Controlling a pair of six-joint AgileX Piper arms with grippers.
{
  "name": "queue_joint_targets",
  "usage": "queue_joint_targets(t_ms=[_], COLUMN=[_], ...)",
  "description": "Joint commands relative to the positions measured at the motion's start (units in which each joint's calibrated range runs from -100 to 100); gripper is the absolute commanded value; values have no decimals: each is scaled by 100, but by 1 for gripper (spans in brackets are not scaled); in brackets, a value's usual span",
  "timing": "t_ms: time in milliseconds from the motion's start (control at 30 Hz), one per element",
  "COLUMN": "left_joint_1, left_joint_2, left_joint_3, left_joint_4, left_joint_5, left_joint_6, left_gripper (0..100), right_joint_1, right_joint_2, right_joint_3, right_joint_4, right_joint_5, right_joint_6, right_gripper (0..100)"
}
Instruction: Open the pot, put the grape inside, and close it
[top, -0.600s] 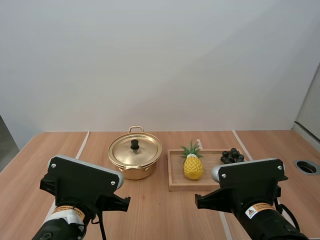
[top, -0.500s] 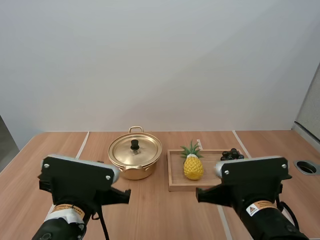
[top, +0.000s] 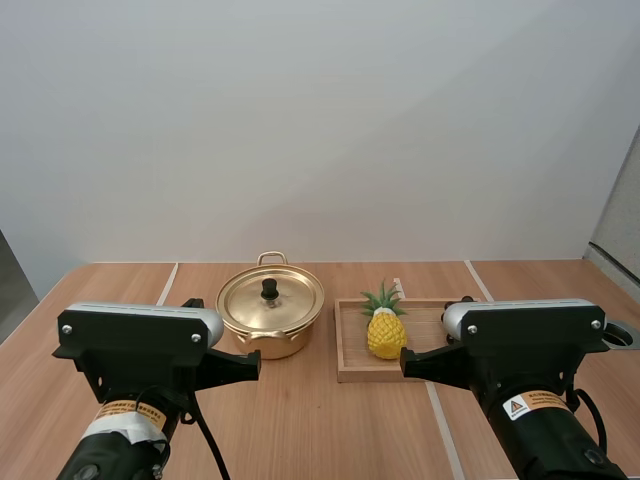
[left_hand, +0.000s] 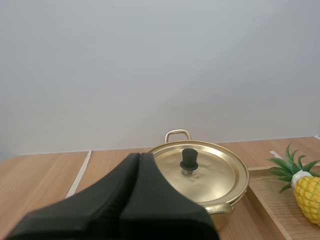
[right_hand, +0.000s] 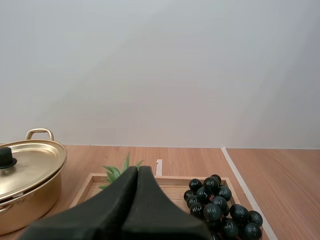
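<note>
A golden pot (top: 270, 318) stands closed at the middle of the wooden table, its lid (left_hand: 202, 172) on and a black knob (left_hand: 188, 159) on top. To its right lies a wooden tray (top: 345, 368). A bunch of dark grapes (right_hand: 220, 205) rests at the tray's right end. My left gripper (left_hand: 140, 160) is shut on nothing, its fingers one dark wedge aimed at the pot from short of it. My right gripper (right_hand: 137, 172) is also shut and empty, short of the tray, with the grapes ahead and to its right.
A yellow toy pineapple (top: 386, 333) with green leaves lies on the tray between pot and grapes. White seam lines (top: 165, 288) cross the tabletop. Bare table lies between my arms and the pot.
Both arms have risen and levelled in the high view. The right arm now covers the grapes there. Pot, tray and pineapple have not moved.
</note>
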Motion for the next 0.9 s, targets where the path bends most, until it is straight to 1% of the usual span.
queue_joint_targets(t_ms=[0,167,333,467,867], left_joint_1=[8,8,8,8,7], left_joint_2=[-33,-33,-33,-33,-33], left_joint_3=[0,0,0,0,0], left_joint_4=[25,25,25,25,25], left_joint_5=[-172,-172,-172,-172,-193], left_joint_6=[-66,-66,-66,-66,-66], left_gripper=[0,0,0,0,0], right_joint_1=[14,14,14,14,14], right_joint_2=[-29,-29,-29,-29,-29], right_joint_3=[0,0,0,0,0], right_joint_4=[8,25,481,659,659], right_joint_5=[-160,-160,-179,-179,-179], right_joint_6=[-4,-4,-4,-4,-4], right_gripper=[0,0,0,0,0])
